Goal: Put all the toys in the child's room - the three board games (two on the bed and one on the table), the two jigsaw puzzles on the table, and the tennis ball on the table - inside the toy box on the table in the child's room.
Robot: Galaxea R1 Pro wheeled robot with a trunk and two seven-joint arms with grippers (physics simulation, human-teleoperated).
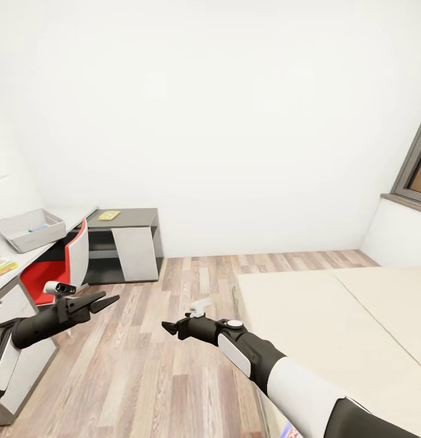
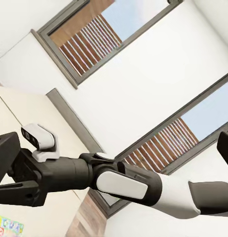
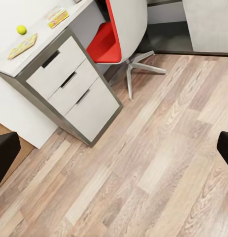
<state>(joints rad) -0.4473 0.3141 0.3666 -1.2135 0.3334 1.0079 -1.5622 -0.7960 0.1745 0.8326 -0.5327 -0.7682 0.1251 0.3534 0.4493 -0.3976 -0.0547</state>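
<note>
The pale toy box (image 1: 28, 230) stands on the table (image 1: 52, 240) at the far left, with something bluish inside. A jigsaw puzzle (image 1: 0, 266) lies on the tabletop nearer me. In the right wrist view the tennis ball (image 3: 21, 29) rests beside a jigsaw puzzle (image 3: 22, 46) and another colourful flat piece (image 3: 58, 18) on the table (image 3: 42, 54). The beige bed (image 1: 344, 322) fills the right. My left gripper (image 1: 104, 300) and right gripper (image 1: 169, 328) hang open and empty over the wood floor. A printed corner (image 1: 289, 432) shows by the bed's near edge.
A red chair (image 1: 58, 261) sits tucked at the table, just beyond my left gripper. A dark grey cabinet (image 1: 128, 243) in the corner carries a flat yellow thing (image 1: 109, 215). Plank floor (image 1: 192, 280) lies between table and bed. A window (image 1: 417, 170) is on the right wall.
</note>
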